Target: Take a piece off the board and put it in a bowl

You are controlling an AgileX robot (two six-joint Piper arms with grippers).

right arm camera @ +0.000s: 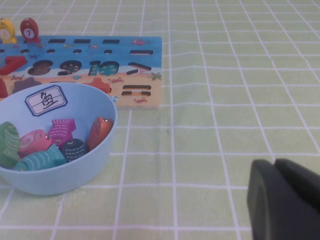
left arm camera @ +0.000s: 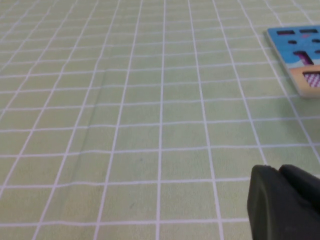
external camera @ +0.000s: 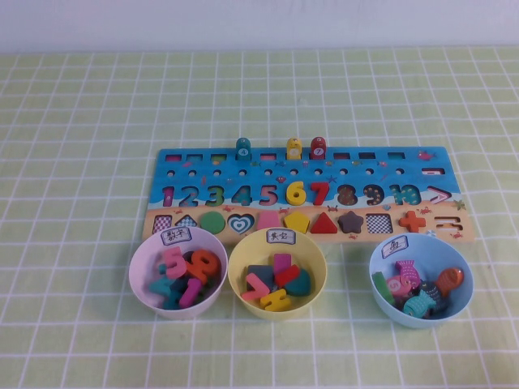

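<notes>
The desk (external camera: 73, 121) has a green checked cloth on it. The long blue and sand board (external camera: 304, 193) lies flat across the middle. Three bowls sit in a row just in front of it. The pale pink bowl (external camera: 143, 261) is on the robot's left, the yellow bowl (external camera: 239, 263) is in the middle, and the light blue bowl (external camera: 379, 261) is on the right.

The pink "5" (external camera: 268, 195) is in the pale pink bowl, and its slot in the number row is empty. The yellow "6" (external camera: 296, 194) sits high right beside that slot, so a claw could bump the "6". The "5" may also be hard to pinch out of the pink bowl. It could then land in the yellow bowl, which is just next to the pink one.

The left claw (left arm camera: 285, 200) hangs over bare cloth, well away from the board's corner. The right claw (right arm camera: 285, 200) hangs over cloth near the blue bowl. Both claws are together.
</notes>
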